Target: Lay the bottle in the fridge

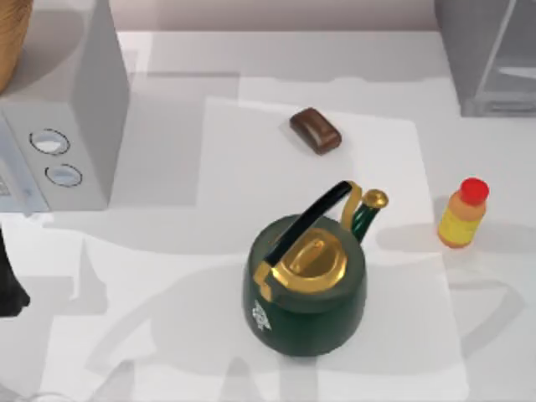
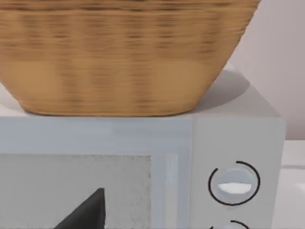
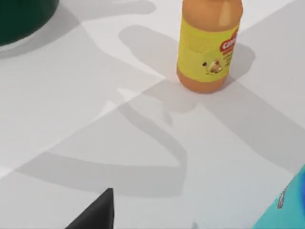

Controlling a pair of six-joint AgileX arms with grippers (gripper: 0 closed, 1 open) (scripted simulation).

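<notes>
The bottle (image 1: 462,213), orange-yellow with a red cap, stands upright on the table's right side. In the right wrist view the bottle (image 3: 208,50) shows its yellow label, and a dark part of my right gripper (image 3: 95,213) sits well short of it, apart from it. The fridge (image 1: 490,59), a dark-grey box with a see-through panel, stands at the back right corner, behind the bottle. My left arm (image 1: 8,280) is at the table's left edge, and a dark part of my left gripper (image 2: 86,214) faces the light-grey box.
A green kettle (image 1: 306,272) with gold lid and black handle stands mid-table, left of the bottle. A brown rounded block (image 1: 316,130) lies behind it. A light-grey box with two dials (image 1: 63,142) stands at the back left, with a wicker basket (image 2: 119,52) on top.
</notes>
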